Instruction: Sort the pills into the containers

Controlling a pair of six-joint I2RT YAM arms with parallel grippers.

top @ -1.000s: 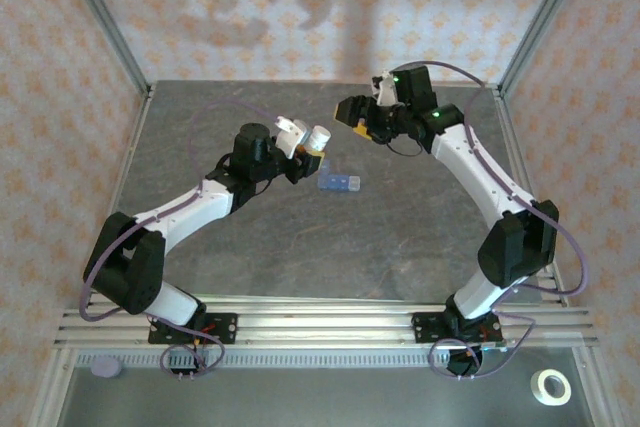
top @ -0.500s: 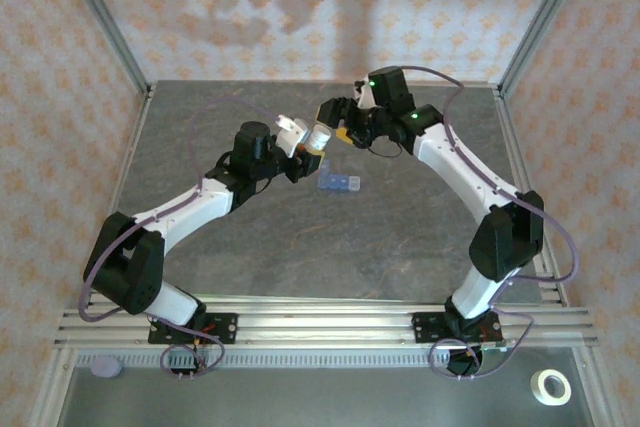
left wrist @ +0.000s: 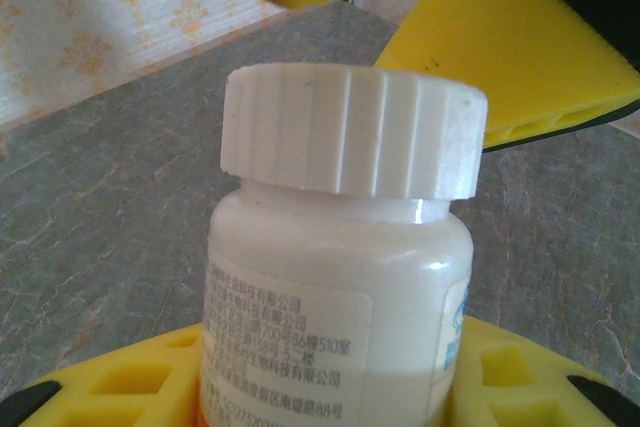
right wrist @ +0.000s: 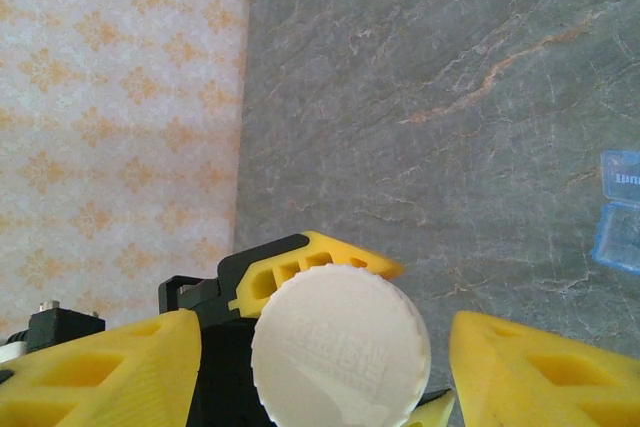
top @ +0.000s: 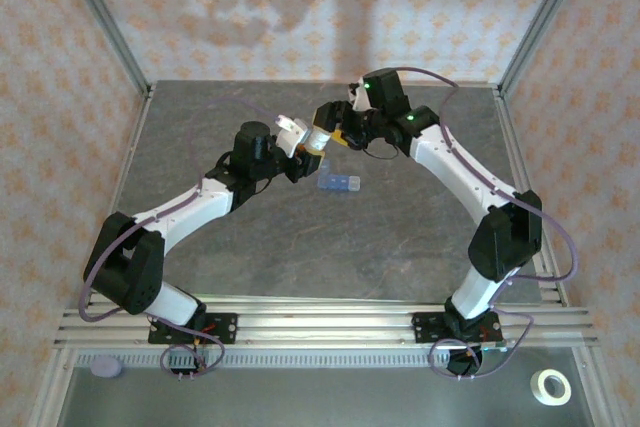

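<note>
A white pill bottle point(top: 318, 138) with a ribbed white cap point(left wrist: 350, 137) is held up off the table, and my left gripper point(top: 305, 147) is shut on its body point(left wrist: 335, 297). My right gripper point(top: 331, 125) is open, its yellow fingers point(right wrist: 100, 377) standing either side of the cap point(right wrist: 340, 347) with gaps showing. In the left wrist view those fingers point(left wrist: 520, 57) hang over the cap. The blue containers point(top: 338, 184) lie on the table just below and right of the bottle, and also at the right edge of the right wrist view point(right wrist: 620, 212). The pills are hidden.
The grey stone-patterned table point(top: 300, 237) is fenced by metal corner posts point(top: 105, 22) and patterned walls. On the front ledge beyond the aluminium rail point(top: 320, 322) lie a roll of tape point(top: 549, 387) and a purple disc point(top: 107, 368).
My right gripper has moved left and down from the back of the table to the bottle's cap, its jaws narrowing. The left arm and the bottle have stayed still.
</note>
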